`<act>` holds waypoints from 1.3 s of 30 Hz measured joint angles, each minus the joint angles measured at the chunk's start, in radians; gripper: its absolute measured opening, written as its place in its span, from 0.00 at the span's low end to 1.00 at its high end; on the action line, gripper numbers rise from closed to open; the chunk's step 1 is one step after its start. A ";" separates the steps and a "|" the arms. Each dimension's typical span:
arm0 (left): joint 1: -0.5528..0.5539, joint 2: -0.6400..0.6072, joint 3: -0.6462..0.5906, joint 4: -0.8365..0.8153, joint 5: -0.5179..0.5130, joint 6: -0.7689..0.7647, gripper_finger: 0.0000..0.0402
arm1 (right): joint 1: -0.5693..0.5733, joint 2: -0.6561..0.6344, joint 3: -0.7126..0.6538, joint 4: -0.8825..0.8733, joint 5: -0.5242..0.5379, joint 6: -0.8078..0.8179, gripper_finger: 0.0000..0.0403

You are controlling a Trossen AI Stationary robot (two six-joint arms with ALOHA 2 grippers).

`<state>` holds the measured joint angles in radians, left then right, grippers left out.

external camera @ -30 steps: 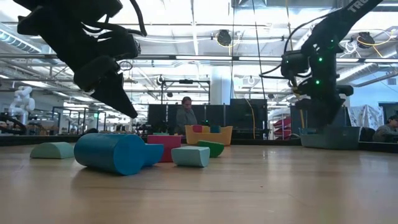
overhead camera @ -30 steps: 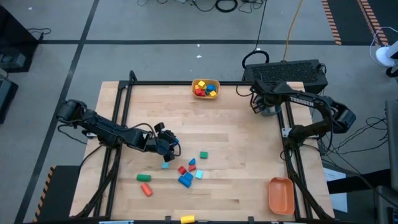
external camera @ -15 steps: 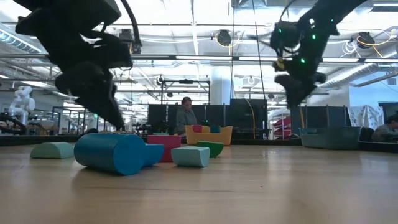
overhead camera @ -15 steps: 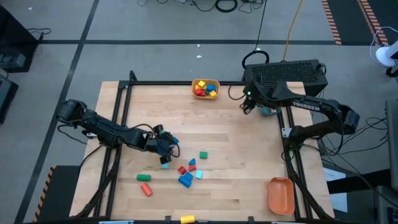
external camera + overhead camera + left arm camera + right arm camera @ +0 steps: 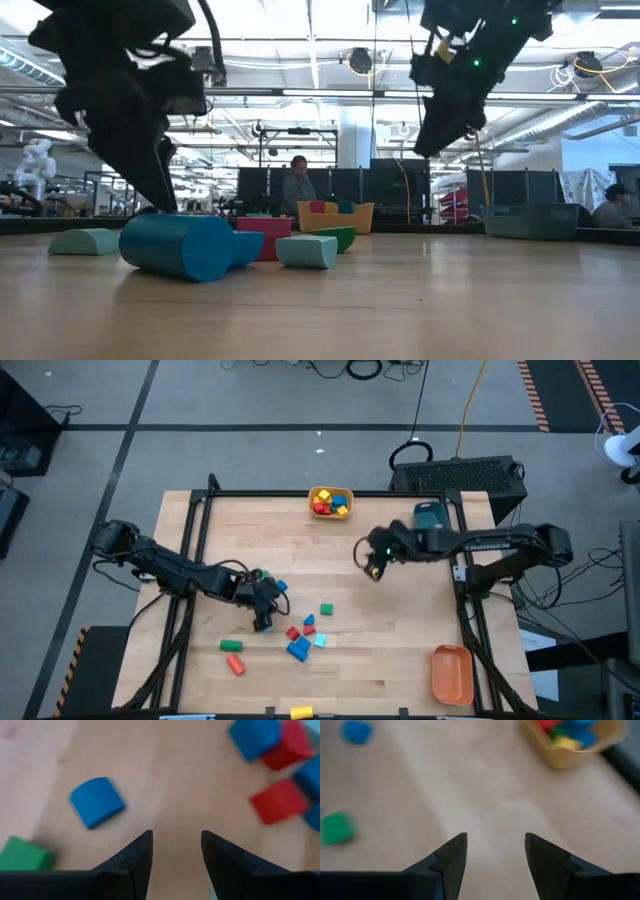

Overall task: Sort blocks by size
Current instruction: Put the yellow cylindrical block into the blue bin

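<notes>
Hovering low over the scattered small wooden blocks [image 5: 300,635] near the front edge of the light wooden tabletop [image 5: 400,630], the left gripper [image 5: 262,622] points down with its two dark fingers [image 5: 130,865] parted and nothing between them. Bare wood shows in the gap in the left wrist view, with a blue rounded block [image 5: 97,801] lying just off to one side, a green block [image 5: 22,854] beyond it, and red blocks [image 5: 278,801] and further blue ones on the other side. That stance reads as a gripper choosing or lining up on its next piece, not carrying one.

The right gripper [image 5: 372,568] hangs above the middle of the tabletop, toward the right edge, well clear of the wood. Its fingers [image 5: 447,860] also stand apart and empty. It faces the loose blocks, so it is probably heading in to fetch one.

A yellow bin [image 5: 331,502] at the middle of the back edge already holds red, yellow and blue blocks, so part of the sorting looks done. A teal bin [image 5: 430,517] sits by the back right corner and an orange bin [image 5: 452,672] near the front right corner. A green bar [image 5: 231,646] and a red cylinder [image 5: 235,666] lie toward the front left, apart from the main cluster. About ten pieces remain loose on the wood.
</notes>
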<state>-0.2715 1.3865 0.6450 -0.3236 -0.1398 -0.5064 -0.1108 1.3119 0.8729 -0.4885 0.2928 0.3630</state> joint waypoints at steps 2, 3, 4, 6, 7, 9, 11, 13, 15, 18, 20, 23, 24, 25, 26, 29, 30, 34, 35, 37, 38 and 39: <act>-0.018 0.000 0.013 0.000 0.026 0.018 0.42 | 0.058 0.021 0.000 0.057 -0.026 0.000 0.46; -0.028 0.000 0.019 0.001 0.035 0.021 0.42 | 0.085 0.030 0.000 0.100 -0.042 -0.001 0.46; -0.040 0.000 0.026 0.000 0.041 0.022 0.42 | 0.115 0.040 0.000 0.124 -0.051 0.000 0.46; -0.064 0.000 0.036 0.004 0.063 0.022 0.42 | 0.166 0.067 0.000 0.193 -0.070 0.000 0.46; -0.077 0.000 0.039 0.004 0.073 0.020 0.42 | 0.191 0.083 0.000 0.232 -0.075 0.000 0.46; -0.110 0.000 0.044 0.010 0.087 0.012 0.42 | 0.232 0.116 0.000 0.286 -0.081 0.000 0.46; -0.147 0.000 0.045 0.038 0.092 -0.008 0.42 | 0.264 0.154 0.000 0.370 -0.083 0.000 0.46; -0.186 0.000 0.045 0.078 0.092 -0.011 0.42 | 0.292 0.195 0.000 0.437 -0.082 0.003 0.46; -0.223 0.000 0.045 0.118 0.090 -0.010 0.42 | 0.311 0.237 0.000 0.528 -0.082 0.003 0.46; -0.258 0.003 0.045 0.190 0.073 0.016 0.42 | 0.330 0.301 0.000 0.642 -0.081 0.003 0.46; -0.273 0.008 0.045 0.239 0.058 0.020 0.42 | 0.336 0.335 0.000 0.689 -0.080 0.015 0.46; -0.302 0.034 0.045 0.325 0.056 0.014 0.42 | 0.344 0.379 0.000 0.721 -0.080 0.048 0.46; -0.316 0.048 0.045 0.365 0.046 0.007 0.42 | 0.350 0.389 0.000 0.716 -0.078 0.058 0.46; -0.332 0.064 0.046 0.406 0.017 -0.022 0.42 | 0.354 0.401 0.000 0.722 -0.072 0.068 0.46; -0.353 0.080 0.046 0.432 -0.023 -0.053 0.42 | 0.361 0.410 0.000 0.725 -0.055 0.073 0.46; -0.420 0.138 0.046 0.511 -0.107 -0.095 0.42 | 0.381 0.432 0.000 0.721 0.010 0.094 0.46; -0.442 0.157 0.047 0.526 -0.128 -0.113 0.42 | 0.386 0.438 0.000 0.723 0.029 0.103 0.46; -0.517 0.247 0.120 0.539 -0.193 -0.150 0.42 | 0.406 0.440 0.000 0.724 0.079 0.137 0.46; -0.532 0.273 0.149 0.538 -0.206 -0.143 0.42 | 0.410 0.440 0.000 0.726 0.085 0.145 0.46; -0.556 0.322 0.213 0.540 -0.226 -0.117 0.42 | 0.420 0.438 0.000 0.726 0.108 0.153 0.46; -0.567 0.346 0.245 0.536 -0.238 -0.099 0.42 | 0.423 0.437 0.000 0.730 0.123 0.153 0.46; -0.576 0.370 0.278 0.527 -0.250 -0.079 0.42 | 0.428 0.436 0.000 0.734 0.132 0.157 0.46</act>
<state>-0.8477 1.7568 0.9230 0.2036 -0.3894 -0.5855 0.3174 1.7479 0.8726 0.2452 0.4248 0.5197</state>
